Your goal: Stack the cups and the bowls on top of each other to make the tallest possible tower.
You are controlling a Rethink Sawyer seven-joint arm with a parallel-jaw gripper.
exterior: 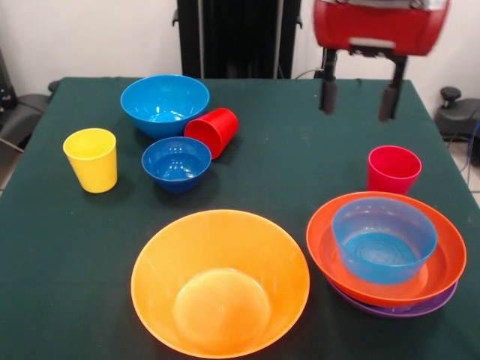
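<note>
My gripper (358,94) hangs open and empty high over the table's far right, above and behind the pinkish-red cup (392,169), which stands upright. Near the front right, the tower (386,255) has a purple bowl (409,307) lowest, a red-orange bowl (450,259) in it and a blue bowl (384,238) on top. A huge orange bowl (220,281) sits front centre. A large blue bowl (164,103) and a small blue bowl (177,163) sit at the far left. A red cup (213,131) lies on its side just right of them. A yellow cup (91,159) stands at the left.
The green table (300,135) ends at its far edge near the robot's black pedestal (236,37). Black equipment (454,112) stands beyond the right edge, and more dark items (19,112) beyond the left edge.
</note>
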